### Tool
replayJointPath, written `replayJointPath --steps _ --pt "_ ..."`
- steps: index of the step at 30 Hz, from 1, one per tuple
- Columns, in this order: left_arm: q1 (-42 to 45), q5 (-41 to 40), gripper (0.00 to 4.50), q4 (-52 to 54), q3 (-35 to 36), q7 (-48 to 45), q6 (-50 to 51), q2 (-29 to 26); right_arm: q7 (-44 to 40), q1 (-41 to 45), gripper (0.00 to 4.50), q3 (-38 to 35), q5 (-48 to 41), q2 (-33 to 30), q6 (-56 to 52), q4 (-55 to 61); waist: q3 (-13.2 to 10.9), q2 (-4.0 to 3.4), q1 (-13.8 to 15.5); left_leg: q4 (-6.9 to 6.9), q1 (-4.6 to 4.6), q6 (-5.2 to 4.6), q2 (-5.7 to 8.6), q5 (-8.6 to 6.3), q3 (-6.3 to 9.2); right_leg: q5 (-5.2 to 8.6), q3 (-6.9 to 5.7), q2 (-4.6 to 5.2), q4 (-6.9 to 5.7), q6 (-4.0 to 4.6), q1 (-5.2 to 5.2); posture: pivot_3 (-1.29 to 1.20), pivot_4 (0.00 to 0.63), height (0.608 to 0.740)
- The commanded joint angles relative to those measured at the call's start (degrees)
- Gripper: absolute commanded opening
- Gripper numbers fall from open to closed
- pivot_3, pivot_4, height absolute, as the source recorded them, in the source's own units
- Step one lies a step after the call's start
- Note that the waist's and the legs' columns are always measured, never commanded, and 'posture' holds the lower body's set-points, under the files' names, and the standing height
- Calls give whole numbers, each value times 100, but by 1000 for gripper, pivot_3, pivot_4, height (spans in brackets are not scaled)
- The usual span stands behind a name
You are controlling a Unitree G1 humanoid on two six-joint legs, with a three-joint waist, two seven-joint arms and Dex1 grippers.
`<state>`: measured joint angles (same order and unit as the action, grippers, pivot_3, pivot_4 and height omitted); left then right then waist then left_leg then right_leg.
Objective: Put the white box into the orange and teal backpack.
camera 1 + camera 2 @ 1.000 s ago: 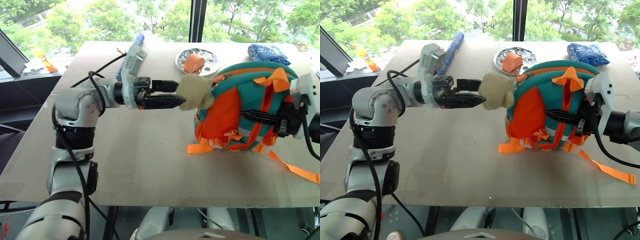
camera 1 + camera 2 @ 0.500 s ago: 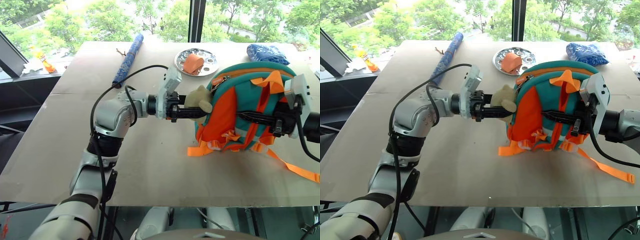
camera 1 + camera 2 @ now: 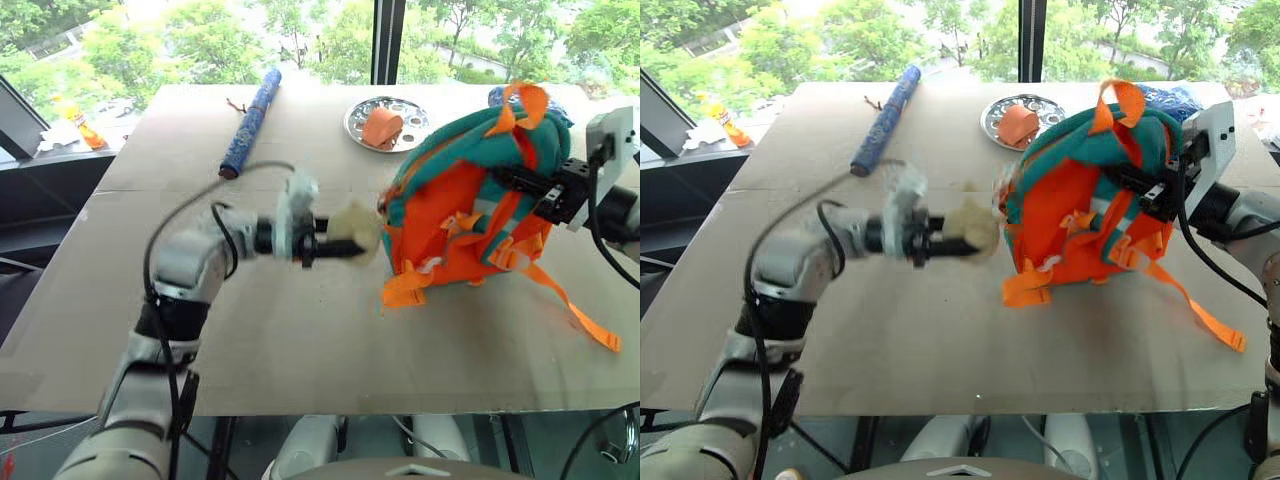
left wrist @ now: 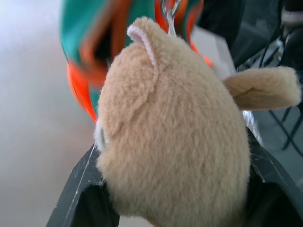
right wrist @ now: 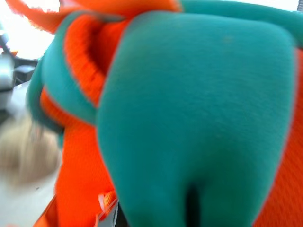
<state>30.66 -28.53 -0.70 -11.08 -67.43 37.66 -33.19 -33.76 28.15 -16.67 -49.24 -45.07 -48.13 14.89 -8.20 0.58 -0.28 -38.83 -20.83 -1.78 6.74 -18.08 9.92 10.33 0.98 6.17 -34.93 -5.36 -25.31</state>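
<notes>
Since a second ago the left hand [image 3: 345, 246] has dropped lower over the pale wooden desk [image 3: 300, 330] and closed its two black fingers [image 4: 80, 198] around the beige plush toy [image 4: 175, 142] hanging from the small bright orange backpack with teal trim [image 3: 460, 215], while the backpack's top has been lifted and tipped up. The right hand [image 3: 520, 180], fingers pinched together, holds the backpack's top by its teal fabric. The backpack stands on the desk's right half, near a round metal plate [image 3: 385, 120]; a blue rolled stick [image 3: 250, 120] lies at the far left.
</notes>
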Motion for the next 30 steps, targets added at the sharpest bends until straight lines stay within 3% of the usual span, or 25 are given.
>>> replayJointPath --steps 1,5,11,14,16,18,22,30 --pt "-233 340 2109 -28 -62 111 -77 -233 172 151 0 -280 108 -72 65 -44 0 0 11 0 0 0 0 0 2 0 -2 0 -2 0 0 0 150 731" --pt "-384 710 2107 -418 -149 526 -344 -121 220 158 0 -362 95 -76 -1 -49 5 -6 8 1 14 0 -2 0 -2 -4 1 -2 -4 5 9 0 150 731" --pt "70 444 2106 -1275 589 1068 -482 325 361 243 0 -587 17 -122 -80 -99 6 -6 14 -1 11 0 -2 0 1 -5 -2 -2 -2 5 9 0 150 731" --pt "45 668 2103 -1308 224 658 -448 106 571 387 0 -715 -14 -89 -70 -233 6 -6 1 -4 10 0 -1 0 -1 -5 -2 -1 -4 4 9 0 150 731" --pt "-269 1060 2103 -1100 -393 491 -438 -62 743 471 0 -781 -37 -38 -43 -308 6 -6 -18 -4 10 0 -1 0 -2 -5 0 -1 -3 4 9 0 150 731" --pt "-381 1196 2103 -1017 -662 687 -423 170 882 527 0 -881 -118 7 -33 -347 10 -12 -1 -1 10 -1 -1 0 -5 -5 0 2 0 4 9 0 150 731" --pt "60 1034 2081 -1077 -525 1035 -296 876 1154 584 0 -1117 -345 111 -59 -302 12 -12 159 -10 9 -3 4 -1 1 -6 -7 7 0 2 16 0 150 731" --pt "1569 858 2003 -2038 326 1554 -787 1718 1480 830 0 -1517 -935 287 -33 -97 10 -11 146 -26 -6 -3 4 -1 -2 -18 -6 4 0 -7 9 0 150 731"
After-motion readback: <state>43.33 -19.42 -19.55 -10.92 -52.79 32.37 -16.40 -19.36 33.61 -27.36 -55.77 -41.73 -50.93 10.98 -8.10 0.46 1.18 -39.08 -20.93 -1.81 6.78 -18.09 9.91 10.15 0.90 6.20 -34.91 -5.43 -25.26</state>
